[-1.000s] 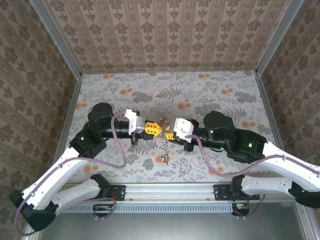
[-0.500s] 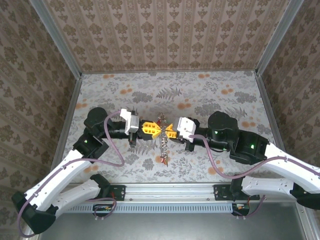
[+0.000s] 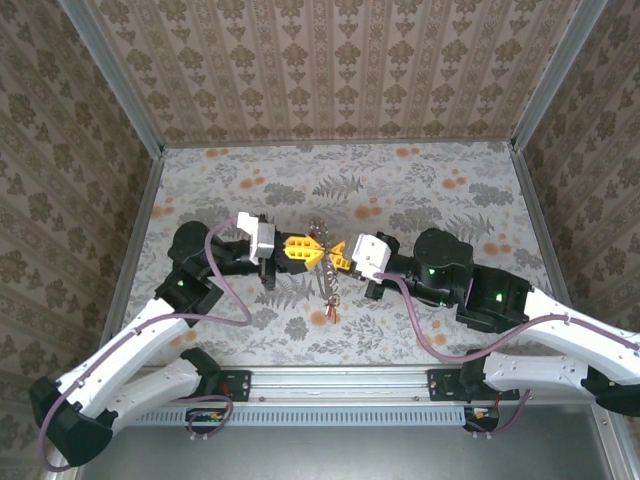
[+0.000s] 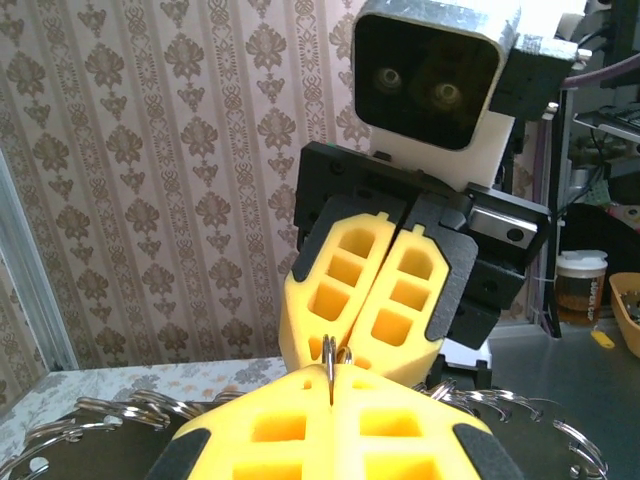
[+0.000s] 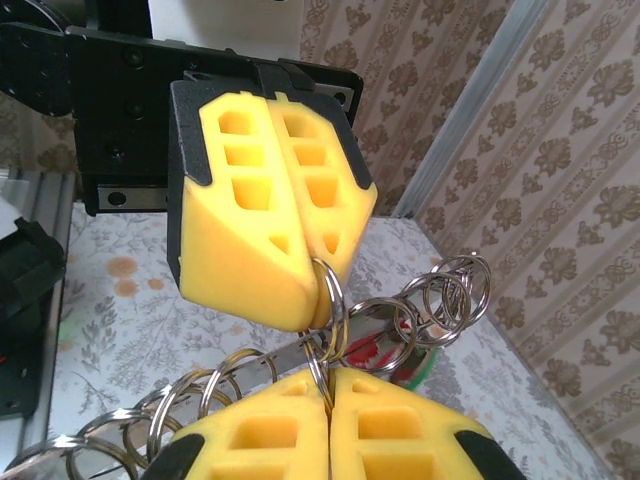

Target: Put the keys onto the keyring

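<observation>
The left gripper (image 3: 316,250) and the right gripper (image 3: 333,256) meet tip to tip above the middle of the patterned table (image 3: 450,200), their yellow fingers pointing at each other and almost touching. Both are closed. In the right wrist view the left gripper (image 5: 312,295) sits opposite with its two pads pressed together. The thin grey keyring (image 5: 340,305) comes out from between its tips and meets another ring that runs down into the seam of the right gripper (image 5: 328,380), whose own fingers are pressed flat against each other around the wire. Each pair of fingers thus pinches a different ring, and the two rings meet between the tips. The left wrist view agrees: the keyring (image 4: 335,350) stands on edge in the narrow gap between the left gripper (image 4: 333,380) at the bottom and the right gripper (image 4: 345,345) facing it. A chain of linked rings (image 5: 440,290) trails from the pinched rings to either side of the right gripper's fingers, just beyond its tips. In the top view this chain (image 3: 327,285) runs from under the meeting tips toward the arm bases, with the keys (image 3: 330,313) bunched at its far end, well apart from both sets of fingers. Close beyond the right gripper's tips, a red and a green patch show through the rings; they are blurred, but look like tags on the keys (image 5: 405,365).
</observation>
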You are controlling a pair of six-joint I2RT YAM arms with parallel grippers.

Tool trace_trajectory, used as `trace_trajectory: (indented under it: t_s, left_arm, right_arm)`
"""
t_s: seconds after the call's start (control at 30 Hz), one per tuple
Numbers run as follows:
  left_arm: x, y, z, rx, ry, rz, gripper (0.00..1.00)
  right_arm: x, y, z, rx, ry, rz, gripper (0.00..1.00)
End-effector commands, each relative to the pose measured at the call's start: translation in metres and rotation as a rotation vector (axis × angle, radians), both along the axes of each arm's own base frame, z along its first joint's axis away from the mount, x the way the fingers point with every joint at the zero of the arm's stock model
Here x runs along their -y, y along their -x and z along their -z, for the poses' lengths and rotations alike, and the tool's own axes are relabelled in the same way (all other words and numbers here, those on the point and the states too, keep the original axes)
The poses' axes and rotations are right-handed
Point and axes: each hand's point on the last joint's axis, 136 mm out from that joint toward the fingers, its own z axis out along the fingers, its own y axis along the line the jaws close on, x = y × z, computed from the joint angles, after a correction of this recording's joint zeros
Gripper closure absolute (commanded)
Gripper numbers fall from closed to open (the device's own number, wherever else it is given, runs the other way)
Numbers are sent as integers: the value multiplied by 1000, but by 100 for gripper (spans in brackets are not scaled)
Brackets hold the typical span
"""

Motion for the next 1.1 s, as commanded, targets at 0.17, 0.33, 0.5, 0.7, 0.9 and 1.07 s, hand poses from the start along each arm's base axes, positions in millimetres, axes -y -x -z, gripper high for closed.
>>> trace_trajectory:
  t_s: [0.17, 0.33, 0.5, 0.7, 0.9, 1.07]
  left_arm:
    - [-4, -1, -18, 43, 54, -37, 100]
    - [-2, 2, -7, 63, -38, -34, 100]
    - [-5, 9, -3, 71, -97, 6, 100]
    - [-6, 17, -6, 77, -97, 37, 100]
    - [-7, 21, -5, 77, -98, 55, 100]
    - [-8, 23, -5, 82, -95, 62, 100]
  right_arm:
    - [1, 5, 1, 62, -12, 4, 82]
    - [25, 13, -14, 48, -88, 28, 71]
    - [42, 23, -36, 46, -162, 17, 71]
    - [11, 23, -29, 10, -96, -57, 78]
    - [-5, 20, -19, -32, -69, -83, 81]
    - [-4, 16, -13, -53, -64, -74, 81]
